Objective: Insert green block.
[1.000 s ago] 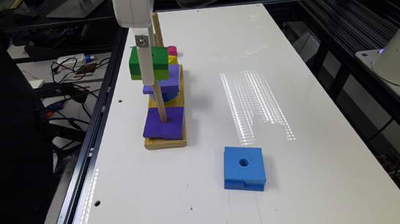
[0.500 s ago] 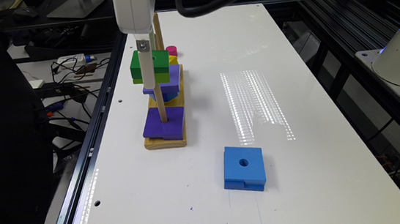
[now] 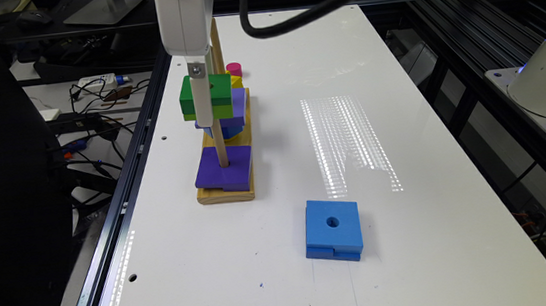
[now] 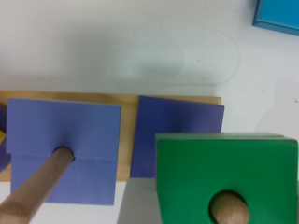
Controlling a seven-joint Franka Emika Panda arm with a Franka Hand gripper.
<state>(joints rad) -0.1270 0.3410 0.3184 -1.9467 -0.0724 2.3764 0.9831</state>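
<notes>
Clock directions here are read on the exterior view, with twelve at the far end of the worktop (image 3: 412, 240).

My gripper (image 3: 203, 104) hangs over the wooden base (image 3: 227, 195), a long strip running from six to twelve near the nine o'clock edge of the worktop. Whether my gripper is spread or pressed together I cannot tell. From outside it is a white part with a strip running down in front of the green block (image 3: 219, 90).

The green block sits high on the nearest peg (image 3: 221, 148), at the six o'clock end of the base. In the wrist view, the rounded tip of that peg (image 4: 229, 211) fills the round hole in the middle of the green block (image 4: 224, 163). The block's dark green top faces my camera. From outside, its lime green lower layer shows underneath. It looks roughly level and is well above the dark purple square (image 3: 224, 167), which lies flat on the base at the foot of the same peg.

At twelve o'clock from that peg, a lighter purple square (image 3: 240, 106) is threaded on a second peg (image 4: 37, 186), with a blue piece (image 3: 228, 131) below it. Further towards twelve are a yellow piece (image 3: 236, 81) and a pink cylinder (image 3: 234, 69).

The blue square block (image 3: 333, 230), with its own centre hole, lies flat on the bare worktop at about four o'clock from the base, well apart from it. One corner of it shows in the wrist view (image 4: 278, 16).
</notes>
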